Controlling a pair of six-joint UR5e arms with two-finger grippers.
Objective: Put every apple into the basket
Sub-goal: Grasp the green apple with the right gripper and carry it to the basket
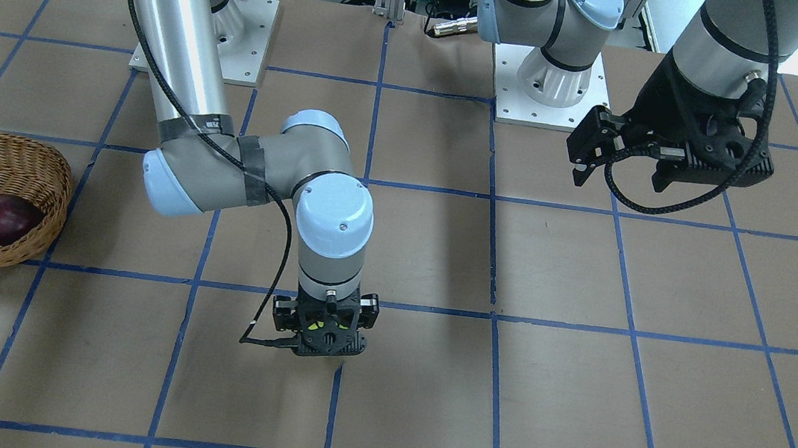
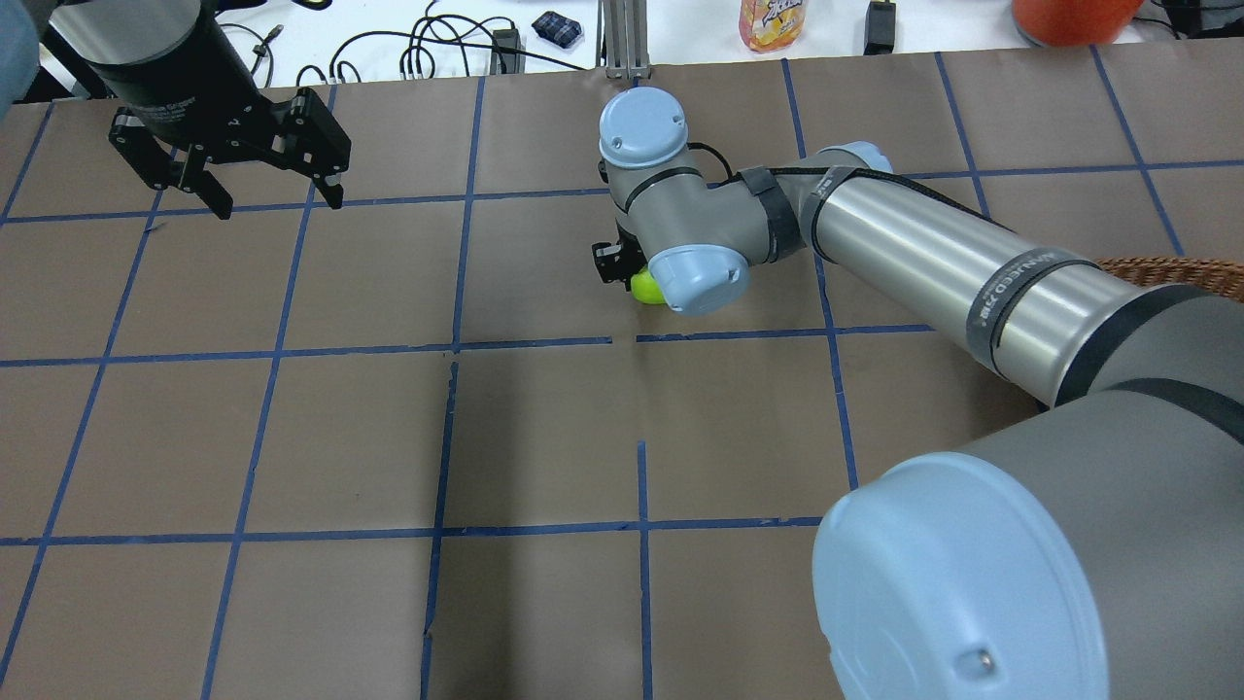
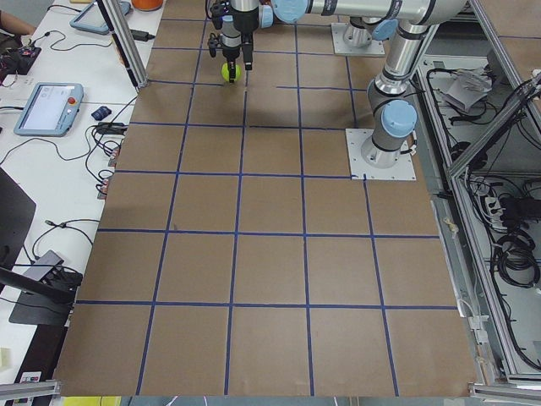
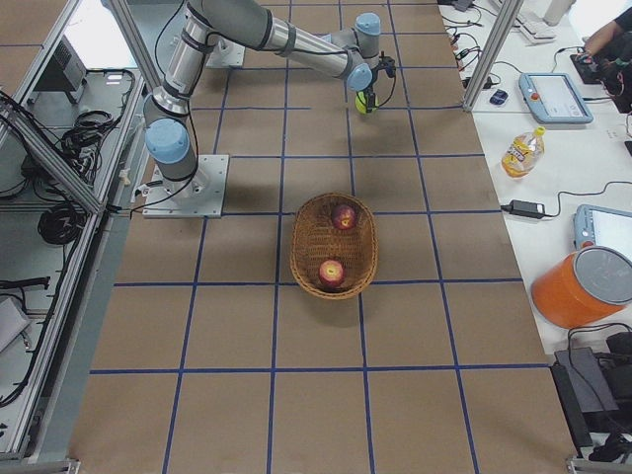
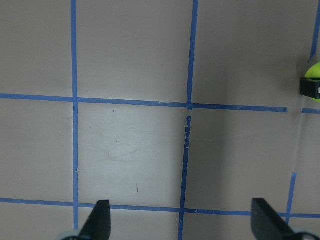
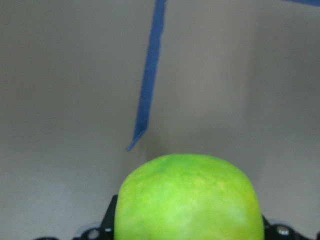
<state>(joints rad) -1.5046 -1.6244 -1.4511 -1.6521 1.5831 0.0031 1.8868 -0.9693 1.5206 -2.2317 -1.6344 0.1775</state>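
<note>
Closest to the right wrist camera we see the lime green apple (image 6: 189, 200) filling the lower frame. The right gripper (image 1: 325, 343) points straight down with its jaws clamped on the apple's sides, out over the middle of the worktop (image 2: 544, 437). We cannot tell whether the apple rests on the paper or hangs just clear of it.

We judge a slip to be the main danger. The skin is smooth and round, so a quick swing toward the basket could roll the apple out of the jaws. A high release could bounce it off the fruit below and over the shallow rim.

Well apart from the gripper, on the robot's right, sits the wicker basket (image 4: 299, 247). It holds the red apple (image 4: 332, 272) and the dark maroon apple (image 4: 344, 216), lying apart from each other.

Farthest off, the left gripper (image 2: 279, 197) hovers with its jaws apart and empty.
</note>
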